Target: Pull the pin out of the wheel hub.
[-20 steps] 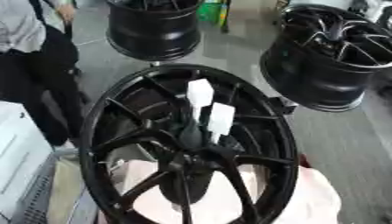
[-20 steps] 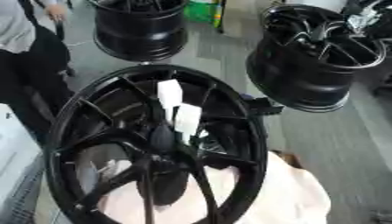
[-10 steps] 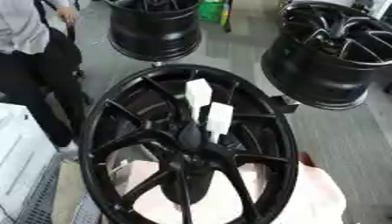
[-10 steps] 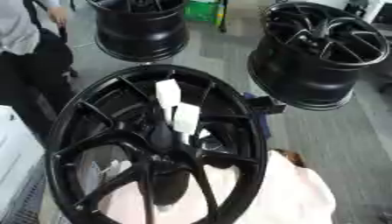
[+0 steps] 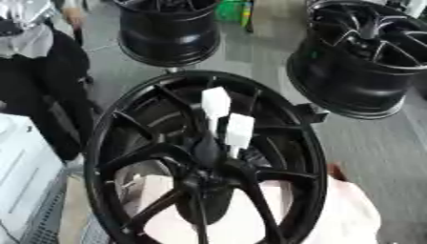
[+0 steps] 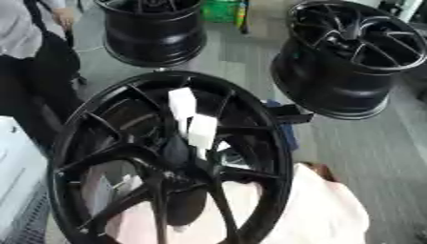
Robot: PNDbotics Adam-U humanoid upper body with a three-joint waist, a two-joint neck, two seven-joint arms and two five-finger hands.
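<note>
A large black spoked wheel hub lies tilted in the foreground on a pale pink cloth. Two white block-shaped pieces stand up near its centre, one higher and one lower. Each sits on a pale stem that runs down towards the hub's middle. I cannot tell whether these are the pin's heads. Part of my left hand shows at the top left of the left eye view.
Two more black wheels stand on the grey floor, one at the back and one at the right. A person in dark trousers stands at the left. A white box sits at the lower left.
The picture has shifted slightly. The two white pieces keep their place on the wheel, and the person at the left has shifted a little.
</note>
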